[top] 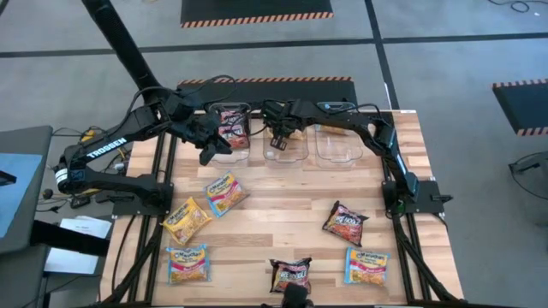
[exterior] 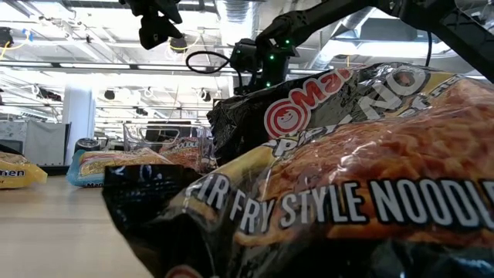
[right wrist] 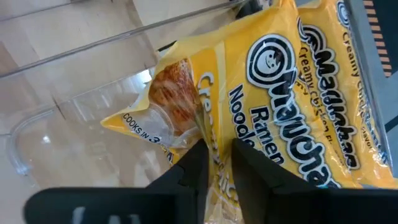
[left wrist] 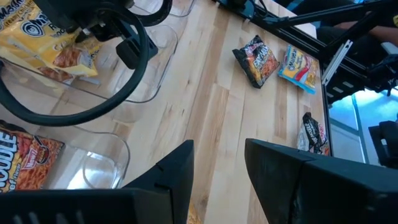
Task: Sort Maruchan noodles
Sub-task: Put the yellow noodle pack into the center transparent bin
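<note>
Right jaws point(right wrist: 214, 149): narrow, closed on the edge of a yellow packet point(right wrist: 280, 81), which hangs into the middle tub point(top: 295, 156) at the back of the bench point(top: 282, 214).

Left jaws point(left wrist: 217, 155): parted and empty, hovering beside the left tub point(top: 242, 156), which holds dark packets point(top: 231, 127). The right tub point(top: 338, 152) holds a packet at its back.

Six loose packets lie on the near half of the bench, among them a dark one point(top: 345, 222) and a blue one point(top: 366, 265).

Risks, as judged:
- The packet is pinched by its crinkly edge, so it may cling to a finger on release and lift out again.
- It may drape over the tub wall.
- The two arms are close together over the tubs, so a hasty withdrawal could knock the left jaws or shift a tub.
</note>
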### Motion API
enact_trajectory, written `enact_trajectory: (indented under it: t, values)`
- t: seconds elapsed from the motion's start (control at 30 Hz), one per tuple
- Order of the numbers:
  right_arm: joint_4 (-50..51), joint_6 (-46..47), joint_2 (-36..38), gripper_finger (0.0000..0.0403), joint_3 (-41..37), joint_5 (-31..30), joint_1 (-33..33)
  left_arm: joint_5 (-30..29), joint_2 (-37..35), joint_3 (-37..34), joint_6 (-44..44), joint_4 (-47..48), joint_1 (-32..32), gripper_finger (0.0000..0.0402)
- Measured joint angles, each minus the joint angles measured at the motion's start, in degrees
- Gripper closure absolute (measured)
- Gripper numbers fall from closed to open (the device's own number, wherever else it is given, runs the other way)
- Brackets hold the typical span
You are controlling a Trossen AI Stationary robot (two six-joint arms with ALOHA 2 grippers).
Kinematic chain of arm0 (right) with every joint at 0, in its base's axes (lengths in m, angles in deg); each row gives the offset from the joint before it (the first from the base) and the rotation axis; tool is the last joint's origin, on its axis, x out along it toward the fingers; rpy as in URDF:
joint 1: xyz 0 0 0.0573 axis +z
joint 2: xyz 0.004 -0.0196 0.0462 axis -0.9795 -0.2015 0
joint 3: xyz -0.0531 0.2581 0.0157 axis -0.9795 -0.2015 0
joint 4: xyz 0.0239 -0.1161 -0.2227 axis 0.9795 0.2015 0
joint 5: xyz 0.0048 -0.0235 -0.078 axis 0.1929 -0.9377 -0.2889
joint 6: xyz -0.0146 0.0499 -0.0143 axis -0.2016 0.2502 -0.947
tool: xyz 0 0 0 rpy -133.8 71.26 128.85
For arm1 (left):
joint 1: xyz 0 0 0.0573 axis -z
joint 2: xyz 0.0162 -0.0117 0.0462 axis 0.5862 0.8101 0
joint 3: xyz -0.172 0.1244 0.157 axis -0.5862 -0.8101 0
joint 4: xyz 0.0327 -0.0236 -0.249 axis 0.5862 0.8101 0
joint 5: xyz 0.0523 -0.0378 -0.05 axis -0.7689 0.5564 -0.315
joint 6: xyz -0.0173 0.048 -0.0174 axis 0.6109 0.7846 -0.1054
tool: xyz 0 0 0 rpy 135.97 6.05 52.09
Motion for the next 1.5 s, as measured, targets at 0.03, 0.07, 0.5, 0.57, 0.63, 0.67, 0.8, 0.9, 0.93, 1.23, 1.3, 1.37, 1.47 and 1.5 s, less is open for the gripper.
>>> enact_trajectory:
  t: [0.03,0.07,0.5,0.57,0.63,0.67,0.8,0.9,0.93,1.23,1.3,1.37,1.47,1.5]
  values:
    - [0.04,0.01,0.00,0.0300,0.00,0.02,-0.20,0.00,0.00,0.00,-0.03,0.00,0.00,0.0271]
    - [0.02,0.27,0.00,0.0292,0.00,0.02,-0.24,0.00,0.00,0.00,-0.07,0.00,0.00,0.0271]
    - [1.32,2.86,0.00,0.0228,0.02,-0.04,-0.07,0.00,0.00,0.00,-0.13,0.00,0.00,0.0271]
    - [1.33,2.86,0.00,0.0225,0.02,-0.05,-0.11,0.00,0.00,0.00,-0.14,0.02,0.00,0.0271]
    - [1.67,2.87,0.00,0.0222,0.02,-0.21,-0.09,0.00,0.00,0.00,-0.16,0.02,0.00,0.0271]
    - [1.78,2.91,0.00,0.0221,0.02,-0.60,-0.09,0.00,0.00,0.00,-0.17,0.02,0.00,0.0271]
    - [2.97,2.89,0.00,0.0222,0.04,-3.06,0.33,0.00,0.00,0.00,-0.20,0.02,0.00,0.0271]
    - [3.35,2.87,0.00,0.0223,0.04,-2.94,0.67,0.00,0.00,0.00,-0.20,0.02,0.00,0.0271]
    - [3.60,2.89,0.00,0.0223,0.04,-2.58,0.71,0.01,0.00,0.00,-0.20,0.02,0.00,0.0271]
    - [2.33,4.38,0.02,0.0223,0.07,0.36,1.08,0.00,0.00,0.00,-0.17,0.02,0.00,0.0271]
    - [1.89,4.39,0.02,0.0223,0.07,0.79,0.85,0.02,0.00,0.00,0.49,0.02,0.00,0.0271]
    - [2.31,4.39,0.02,0.0223,0.07,1.28,0.56,0.00,0.00,0.00,0.95,0.02,0.00,0.0271]
    - [2.80,3.92,0.02,0.0223,0.07,1.33,0.05,0.02,0.00,0.00,1.23,0.02,0.00,0.0271]
    - [2.76,3.76,0.02,0.0223,0.07,1.61,-0.15,0.01,0.00,0.00,1.25,0.03,0.00,0.0271]
